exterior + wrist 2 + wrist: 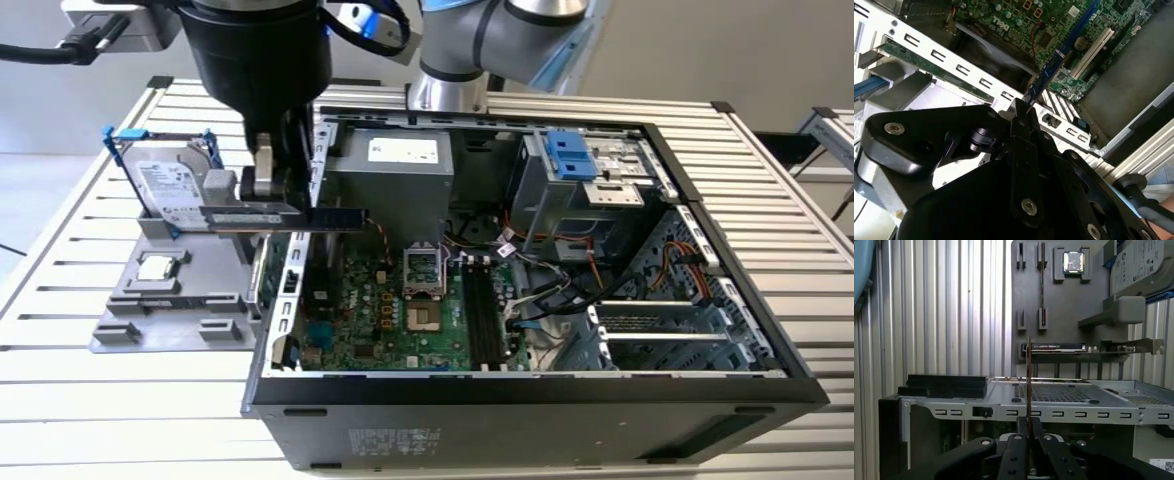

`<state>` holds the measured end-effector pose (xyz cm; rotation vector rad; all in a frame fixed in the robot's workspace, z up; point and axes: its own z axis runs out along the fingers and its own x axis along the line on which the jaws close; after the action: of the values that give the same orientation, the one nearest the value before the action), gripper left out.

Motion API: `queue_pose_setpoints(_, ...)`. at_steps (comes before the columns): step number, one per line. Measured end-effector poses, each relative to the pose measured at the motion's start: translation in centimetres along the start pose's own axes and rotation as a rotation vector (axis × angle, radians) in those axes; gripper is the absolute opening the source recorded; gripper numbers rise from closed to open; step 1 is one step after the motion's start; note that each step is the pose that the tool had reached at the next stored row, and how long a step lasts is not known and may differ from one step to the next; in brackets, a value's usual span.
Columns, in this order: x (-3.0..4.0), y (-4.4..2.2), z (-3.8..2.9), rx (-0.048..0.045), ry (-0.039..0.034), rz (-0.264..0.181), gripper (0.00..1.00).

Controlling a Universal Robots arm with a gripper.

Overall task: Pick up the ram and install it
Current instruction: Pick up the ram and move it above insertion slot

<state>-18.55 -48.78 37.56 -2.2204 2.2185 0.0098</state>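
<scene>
Upper left of the exterior view, over the left wall of the open computer case (534,385), the pincer (296,200) hangs with its fingers pinching the ram (340,218). The stick lies level and pokes out toward the case's inside, up clear of the motherboard (400,300) below. Both wrist views catch the ram edge-on between the fingers. Left of the case, on the slatted surface (80,400), the grey holder (134,330) carries the hard drive (167,185) and a processor chip (158,268).

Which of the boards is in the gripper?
The narrow ram stick, clamped in the gripper; the wider bracketed card stands in the grey holder.
</scene>
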Motion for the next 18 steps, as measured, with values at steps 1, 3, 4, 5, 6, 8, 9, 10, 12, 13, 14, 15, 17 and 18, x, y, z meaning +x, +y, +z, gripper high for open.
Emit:
queue_pose_setpoints(1,0.00,-0.17,0.00,-0.0001,0.0000,0.000,0.00)
queue_pose_setpoints(3,0.00,-0.54,-0.01,-0.0001,0.0001,0.000,0.00)
queue_pose_setpoints(4,0.00,-0.72,-0.01,-0.0001,0.0001,0.000,0.00)
queue_pose_setpoints(5,0.00,-0.91,0.00,-0.0001,0.0000,0.001,0.00)
queue_pose_setpoints(6,0.00,-1.10,0.00,0.0000,0.0000,0.001,0.00)
queue_pose_setpoints(8,0.00,-1.51,0.00,0.0000,0.0000,0.001,0.00)
queue_pose_setpoints(9,0.00,-1.70,0.00,0.0000,-0.0001,0.001,0.00)
queue_pose_setpoints(10,0.00,-1.90,-0.01,-0.0001,0.0001,0.001,0.00)
queue_pose_setpoints(12,0.00,-2.26,-0.01,-0.0001,0.0001,0.001,0.00)
queue_pose_setpoints(13,0.00,-2.44,-0.01,-0.0001,0.0001,0.001,0.00)
queue_pose_setpoints(14,0.00,-2.61,-0.01,-0.0001,0.0001,0.001,0.00)
queue_pose_setpoints(15,0.00,-2.77,-0.01,0.0000,0.0000,0.001,0.00)
queue_pose_setpoints(17,0.00,-3.08,0.00,0.0000,-0.0001,0.001,0.00)
queue_pose_setpoints(18,0.00,-3.23,-0.01,0.0000,0.0000,0.001,0.00)
